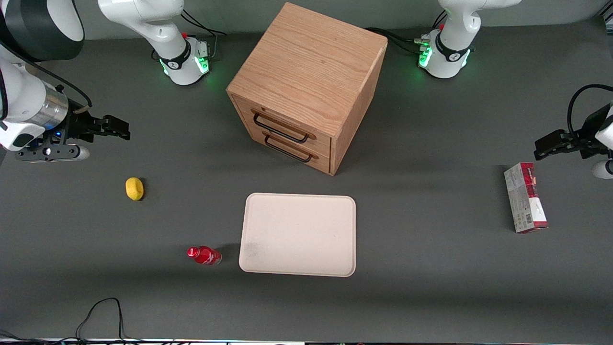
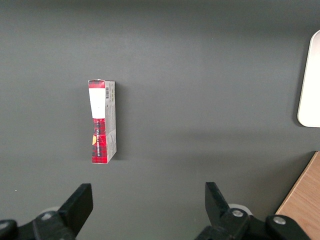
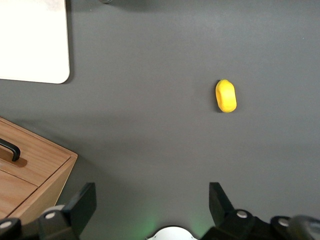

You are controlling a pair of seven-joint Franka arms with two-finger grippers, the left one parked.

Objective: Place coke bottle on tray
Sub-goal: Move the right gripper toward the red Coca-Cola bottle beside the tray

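The small red coke bottle (image 1: 204, 255) lies on its side on the dark table, just beside the tray's near corner toward the working arm's end. The cream-white tray (image 1: 300, 234) lies flat in front of the wooden cabinet, nearer the front camera; its corner also shows in the right wrist view (image 3: 33, 41). My right gripper (image 1: 117, 128) hangs open and empty above the table at the working arm's end, farther from the camera than the bottle. In the right wrist view the gripper (image 3: 152, 206) has bare table between its fingers, and the bottle is out of that view.
A yellow lemon (image 1: 134, 188) lies between my gripper and the bottle; it also shows in the right wrist view (image 3: 226, 95). The wooden two-drawer cabinet (image 1: 306, 86) stands mid-table. A red-and-white carton (image 1: 525, 197) lies toward the parked arm's end. A cable (image 1: 103, 314) loops at the near edge.
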